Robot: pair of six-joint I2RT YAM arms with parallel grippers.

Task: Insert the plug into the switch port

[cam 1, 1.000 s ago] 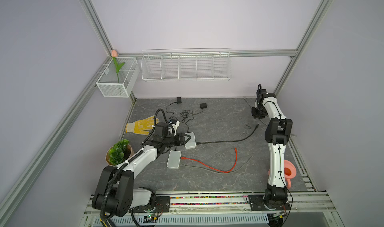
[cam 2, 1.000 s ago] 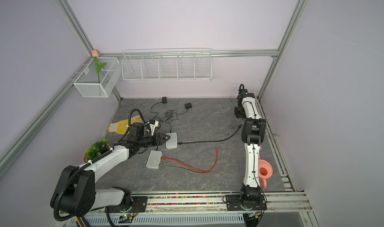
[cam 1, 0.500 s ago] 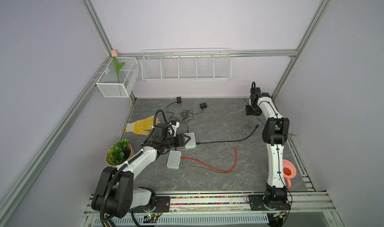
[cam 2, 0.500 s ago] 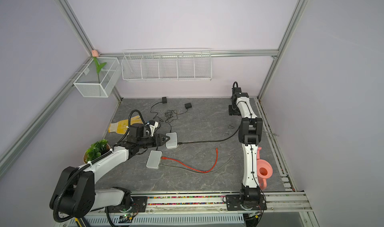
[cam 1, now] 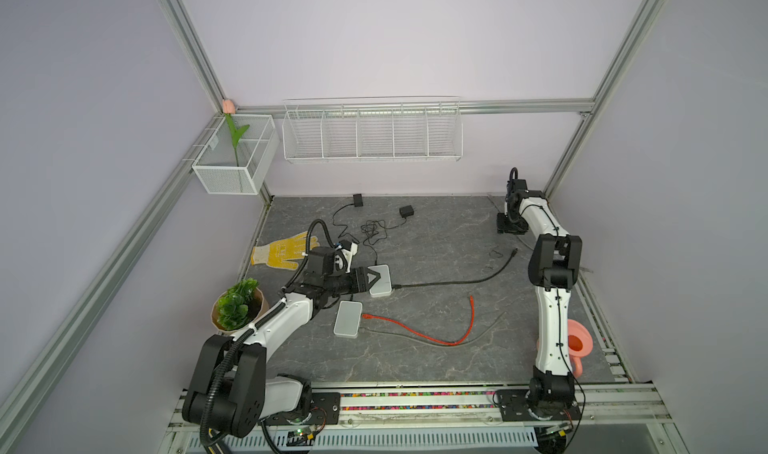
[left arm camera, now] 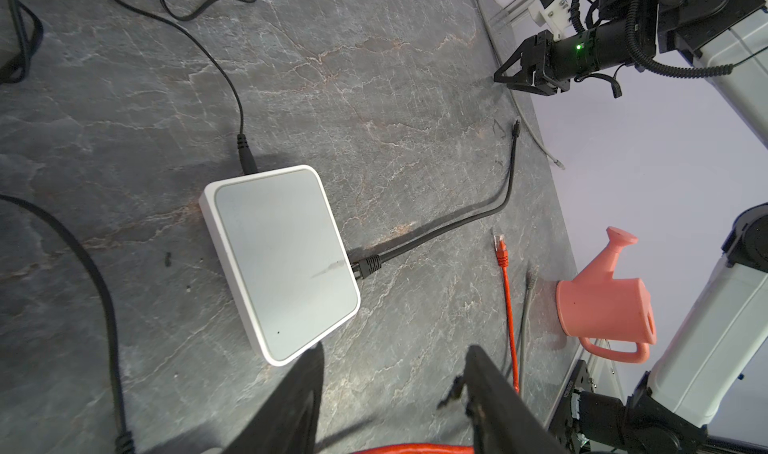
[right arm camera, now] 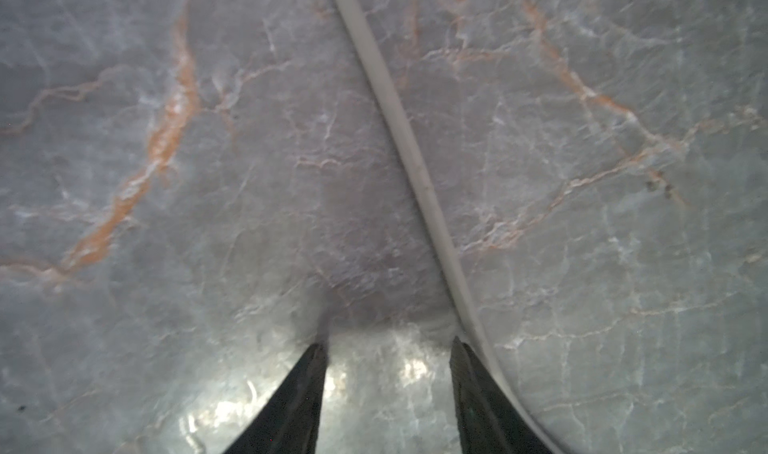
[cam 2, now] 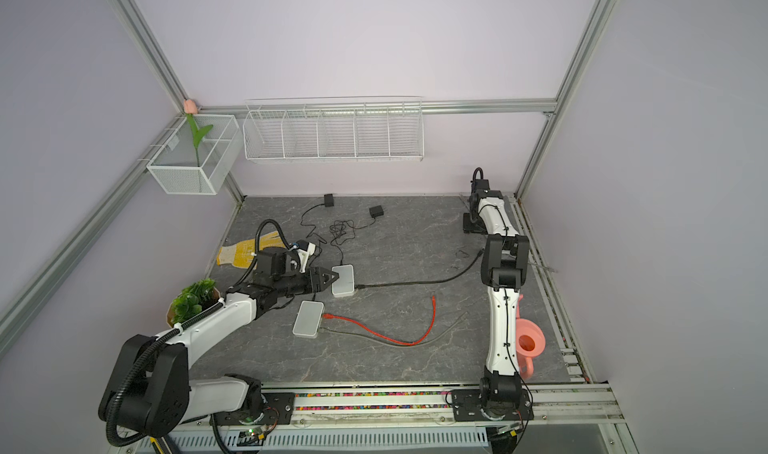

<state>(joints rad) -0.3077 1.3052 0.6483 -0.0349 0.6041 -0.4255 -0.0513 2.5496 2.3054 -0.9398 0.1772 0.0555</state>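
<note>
Across the grey marbled stone-look tabletop [cam 1: 436, 232], you have both arms out and nothing in either tool. Your left gripper [left arm camera: 395, 350] lies low at the middle left, its black jaws spread and empty. One finger [left arm camera: 295, 398] sits just beside a corner of the flat white plastic network switch [left arm camera: 282, 256]; whether it touches cannot be told. Your right gripper [right arm camera: 386, 344] points down at the far right corner of the tabletop, well apart from the network switch, with its jaws likewise parted over bare stone. A pale grey round cable [right arm camera: 415, 161] runs just beside one of its fingers, outside the gap.

A thick black rubber cable [left arm camera: 457, 223] curves across the middle. Its black moulded plug [left arm camera: 365, 265] sits in a port on the side of the network switch; how deeply it is seated is too small to tell. Its other end lies loose near the right arm. A second white switch [cam 1: 348, 319], nearer you, carries a red cable [cam 1: 415, 335] and a grey one.

By my reading, the insertion is still to come, and both tools are free. The next move calls for taking hold of the pale grey round cable with the right gripper. Shift the right jaws sideways over the pale grey round cable before closing.
</note>
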